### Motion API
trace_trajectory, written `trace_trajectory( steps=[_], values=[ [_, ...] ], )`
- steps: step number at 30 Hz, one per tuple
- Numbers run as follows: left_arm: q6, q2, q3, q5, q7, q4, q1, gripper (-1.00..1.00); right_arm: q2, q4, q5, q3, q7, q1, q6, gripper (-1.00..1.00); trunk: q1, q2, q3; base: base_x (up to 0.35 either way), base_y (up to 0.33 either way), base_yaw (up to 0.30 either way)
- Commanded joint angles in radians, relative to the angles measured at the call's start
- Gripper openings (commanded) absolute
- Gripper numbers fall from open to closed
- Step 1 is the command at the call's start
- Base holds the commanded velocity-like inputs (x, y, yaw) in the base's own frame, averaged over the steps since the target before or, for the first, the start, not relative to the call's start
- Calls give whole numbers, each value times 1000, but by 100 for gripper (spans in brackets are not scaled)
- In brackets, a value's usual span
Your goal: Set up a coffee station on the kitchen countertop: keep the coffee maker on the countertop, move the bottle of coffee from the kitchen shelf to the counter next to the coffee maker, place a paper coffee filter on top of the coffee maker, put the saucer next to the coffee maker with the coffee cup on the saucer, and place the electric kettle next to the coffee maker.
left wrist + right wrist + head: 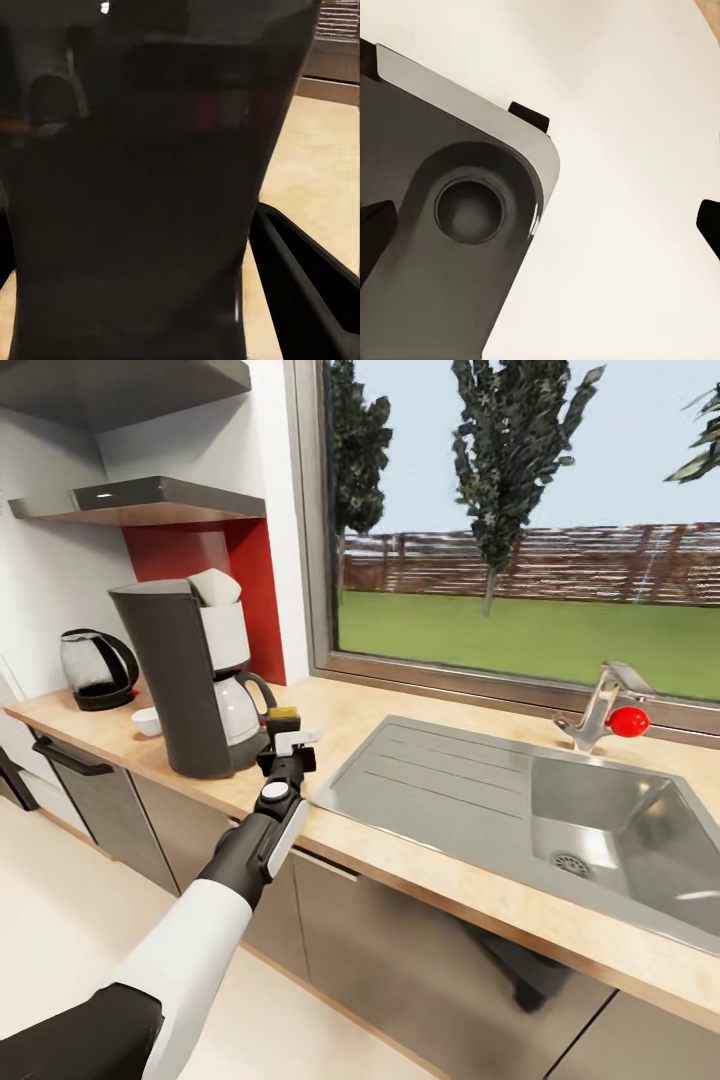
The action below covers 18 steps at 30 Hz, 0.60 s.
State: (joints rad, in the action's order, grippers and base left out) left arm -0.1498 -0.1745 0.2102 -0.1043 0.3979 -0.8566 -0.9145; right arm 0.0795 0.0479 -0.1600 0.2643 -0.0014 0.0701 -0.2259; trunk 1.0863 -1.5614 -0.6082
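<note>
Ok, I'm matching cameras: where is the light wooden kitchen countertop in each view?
Head view: the light wooden countertop runs across the middle, below the window sill.
Left wrist view: beige surface beside the dark object between the fingers.
Right wrist view: perhaps the tan corner sliver; too small to tell.
Shared landmark: the window sill, head and left wrist views.

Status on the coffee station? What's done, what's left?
Done: coffee maker on the counter, paper filter on top, kettle beside it. In hand: left claw holds what looks like the bottle of coffee next to the maker. Left: release it; white dish may be cup or saucer, unclear.
</note>
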Motion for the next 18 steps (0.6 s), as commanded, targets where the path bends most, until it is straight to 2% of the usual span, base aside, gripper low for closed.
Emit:
trace_trajectory(
  steps=[1, 18],
  values=[
    [-4, 0, 1, -17, 7, 2, 0, -100, 0, 0, -10, -4, 0, 0, -3, 100, 0, 0, -1, 0, 118, 0],
    [-4, 0, 0, -17, 7, 16, 0, -100, 0, 0, -10, -4, 0, 0, -3, 100, 0, 0, -1, -4, 67, 0]
  ],
)
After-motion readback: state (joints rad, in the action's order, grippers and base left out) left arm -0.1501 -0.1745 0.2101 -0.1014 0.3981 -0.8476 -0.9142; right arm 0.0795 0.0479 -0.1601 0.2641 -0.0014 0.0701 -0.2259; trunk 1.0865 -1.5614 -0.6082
